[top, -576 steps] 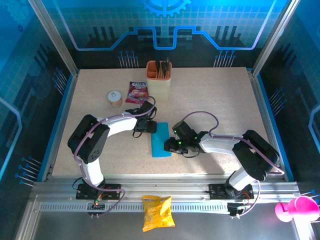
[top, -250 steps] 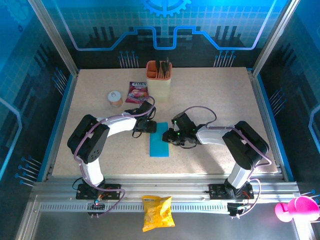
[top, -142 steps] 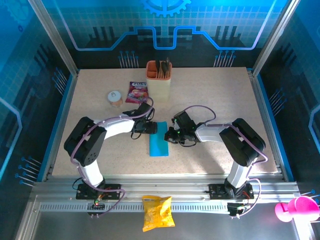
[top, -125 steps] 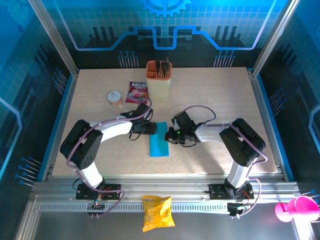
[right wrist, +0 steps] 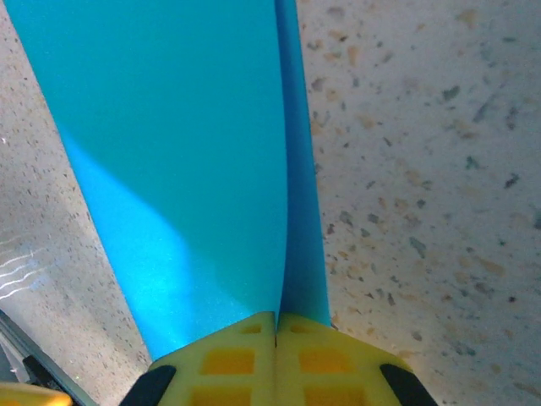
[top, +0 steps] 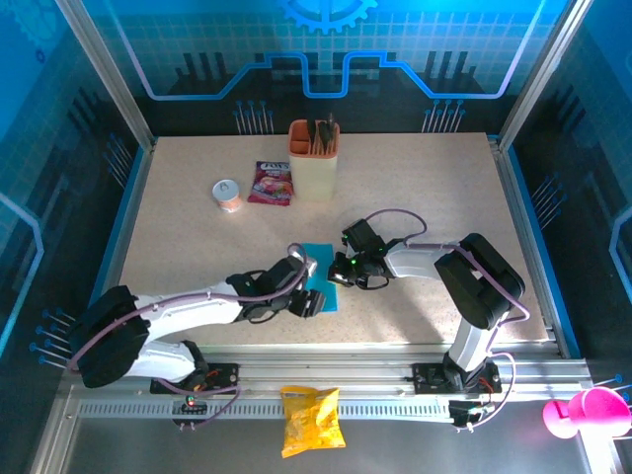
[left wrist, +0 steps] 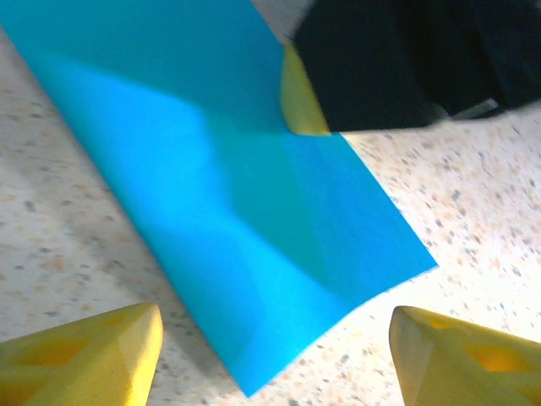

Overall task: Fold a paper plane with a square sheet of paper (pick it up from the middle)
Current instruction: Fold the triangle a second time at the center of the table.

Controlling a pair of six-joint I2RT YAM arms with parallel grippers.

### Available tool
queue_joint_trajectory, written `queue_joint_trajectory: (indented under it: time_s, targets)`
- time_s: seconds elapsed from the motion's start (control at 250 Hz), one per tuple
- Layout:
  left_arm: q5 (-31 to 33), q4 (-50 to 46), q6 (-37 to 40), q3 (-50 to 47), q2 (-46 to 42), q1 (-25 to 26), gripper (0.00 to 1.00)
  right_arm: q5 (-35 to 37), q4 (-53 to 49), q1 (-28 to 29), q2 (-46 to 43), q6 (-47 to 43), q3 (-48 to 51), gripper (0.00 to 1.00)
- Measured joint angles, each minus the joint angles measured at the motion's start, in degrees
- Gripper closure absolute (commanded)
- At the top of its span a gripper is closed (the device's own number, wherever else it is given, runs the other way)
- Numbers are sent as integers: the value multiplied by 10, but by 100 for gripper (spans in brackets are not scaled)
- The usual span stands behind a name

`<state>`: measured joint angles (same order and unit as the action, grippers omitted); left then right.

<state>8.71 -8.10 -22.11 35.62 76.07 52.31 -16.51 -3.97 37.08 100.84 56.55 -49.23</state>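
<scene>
A bright blue sheet of thin paper [right wrist: 169, 127] lies near the middle of the speckled beige table [top: 444, 197]. It is folded into a long strip. It sits between the two arms, a little closer to the near edge than to the far one.

The right gripper [right wrist: 275, 320] has its two yellow fingers [right wrist: 224, 359] pressed tight together. They pinch one edge of the blue paper, right where a fold line runs down it. In the right wrist view a thin second layer of paper peeks out along the right side of that fold.

The left arm lies low and stretches far across the near part of the table. The left gripper [left wrist: 275, 315] is at the other side of the paper, with its two yellow fingertips [left wrist: 84, 355] wide apart and nothing between them. One corner of the blue strip points down between those fingertips.

Far back on the table stands a tall beige cup with an orange rim [top: 314, 158] and dark things sticking out of it. Just beside it on the left lies a pink-purple packet [top: 270, 183]. A small round tub [top: 228, 195] sits near the packet. A yellow snack bag [top: 311, 420] lies off the table, on the metal rail in front of the arms.
</scene>
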Motion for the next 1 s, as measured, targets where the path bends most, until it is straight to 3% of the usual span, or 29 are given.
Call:
queue_joint_trajectory:
  time_s: [0.288, 0.639, 0.811, 0.999]
  targets:
    - [20, 73, 15, 0, 72, 83, 28, 7, -15, 7, 0, 10, -26, 100]
    - [69, 102, 15, 7, 107, 92, 31, 10, -26, 8, 0, 11, -26, 100]
    - [87, 102, 15, 30, 123, 92, 41, 10, -25, 8, 0, 11, -26, 100]
    - [95, 103, 19, 35, 129, 92, 67, 10, -25, 8, 0, 11, -26, 100]
